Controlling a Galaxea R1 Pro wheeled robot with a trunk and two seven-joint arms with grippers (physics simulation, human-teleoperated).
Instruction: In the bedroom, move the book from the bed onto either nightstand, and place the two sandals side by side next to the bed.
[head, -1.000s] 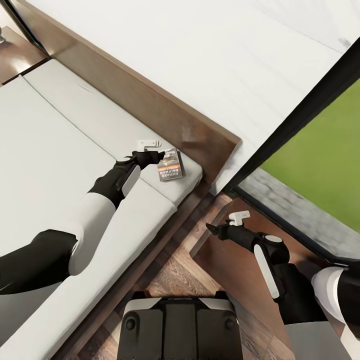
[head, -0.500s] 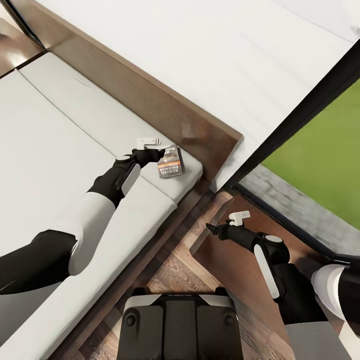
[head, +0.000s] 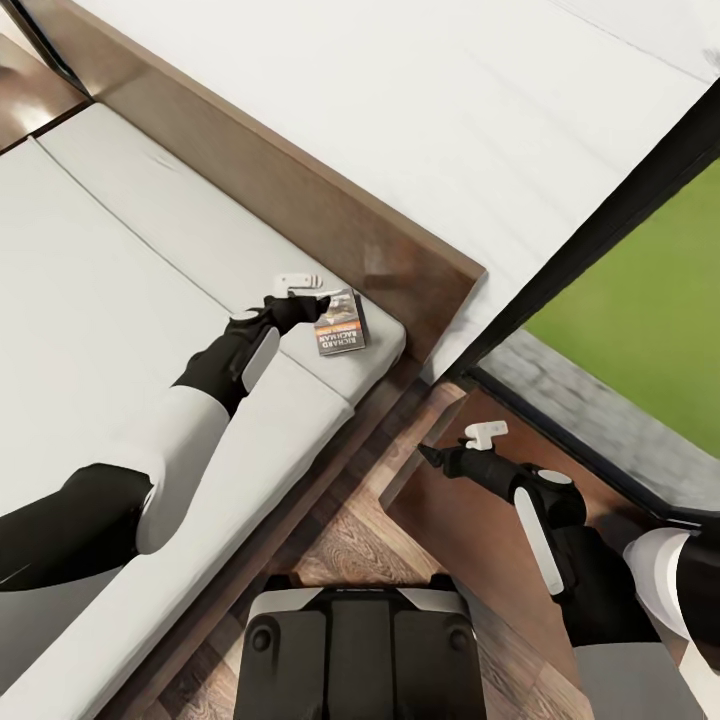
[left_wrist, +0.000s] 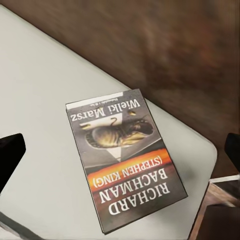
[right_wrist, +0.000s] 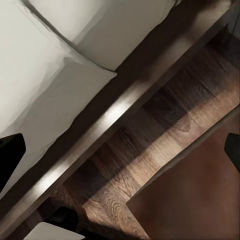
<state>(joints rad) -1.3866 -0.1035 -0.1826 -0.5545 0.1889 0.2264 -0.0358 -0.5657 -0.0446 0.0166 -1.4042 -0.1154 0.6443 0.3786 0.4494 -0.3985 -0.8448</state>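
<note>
Left gripper (head: 303, 291), fingers apart, hovers at frame centre beside the book (head: 339, 322) on the bed (head: 90, 300); right gripper (head: 462, 445), apart, hangs lower right over the nightstand (head: 470, 540).

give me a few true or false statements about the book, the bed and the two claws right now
1. The book lies flat on the bed near the corner by the headboard. True.
2. The left claw has lifted the book off the mattress. False: the book lies on the mattress, and in the left wrist view it sits between the spread fingers, ungripped.
3. The right claw hangs over the nightstand, beside the bed. True.
4. The right claw is holding a blue sandal. False: it is open and holds nothing.
5. The book's cover faces down. False: the cover faces up, with an orange band and white lettering showing.
</note>
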